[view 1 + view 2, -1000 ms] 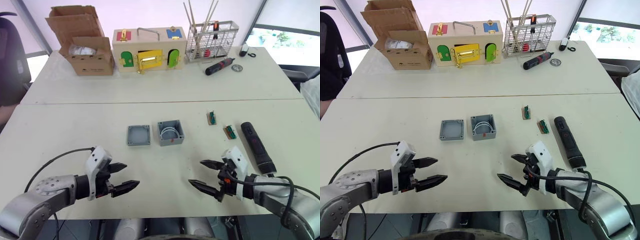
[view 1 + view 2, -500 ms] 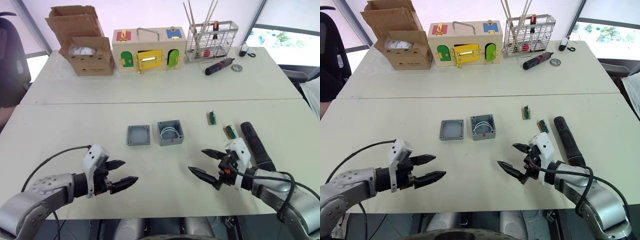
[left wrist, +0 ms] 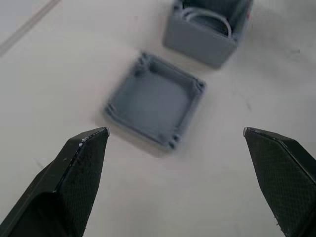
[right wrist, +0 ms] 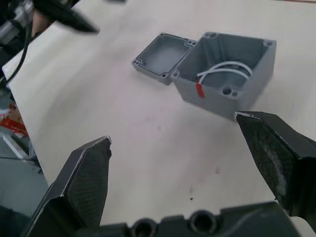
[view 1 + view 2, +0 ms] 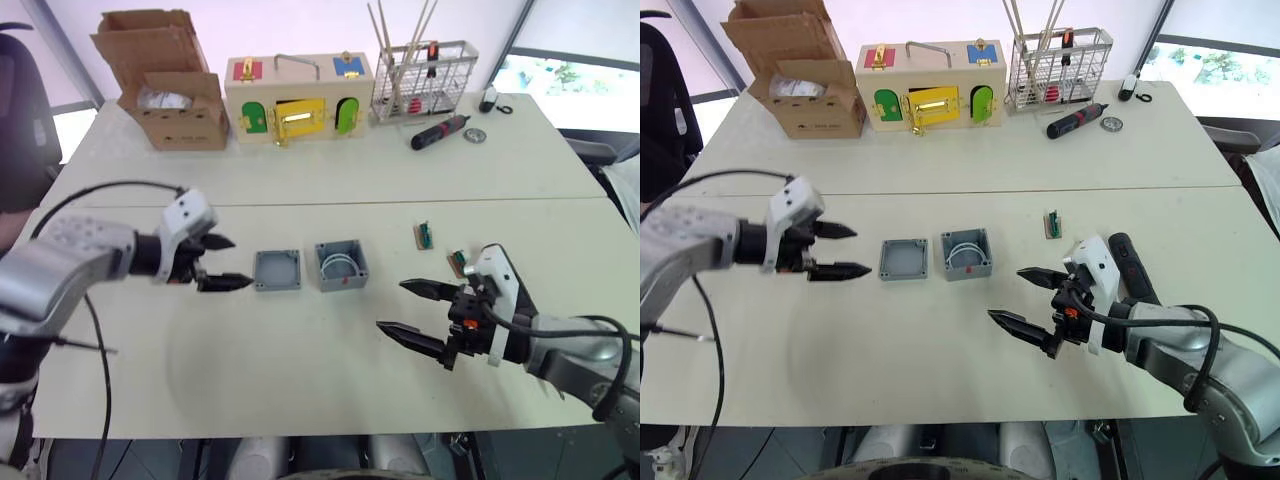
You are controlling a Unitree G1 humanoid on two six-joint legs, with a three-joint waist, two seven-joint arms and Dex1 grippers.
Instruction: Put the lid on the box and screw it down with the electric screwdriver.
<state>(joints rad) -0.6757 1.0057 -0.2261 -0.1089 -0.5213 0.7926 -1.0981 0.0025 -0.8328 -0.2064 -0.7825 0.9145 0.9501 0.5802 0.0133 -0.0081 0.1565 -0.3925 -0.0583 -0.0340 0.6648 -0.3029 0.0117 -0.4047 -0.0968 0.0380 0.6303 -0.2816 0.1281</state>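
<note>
The left gripper [image 5: 222, 263] gaped beside the lid [image 5: 277, 270]; a careless close might shove it against the box [image 5: 341, 265].

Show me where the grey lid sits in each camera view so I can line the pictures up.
Left eye view: the lid lies mid-table, just ahead of the left gripper.
Right eye view: same spot.
Left wrist view: centred, between the open fingers.
Right wrist view: far side, inner face up.
Shared landmark: the box right beside it, white wire inside.
</note>
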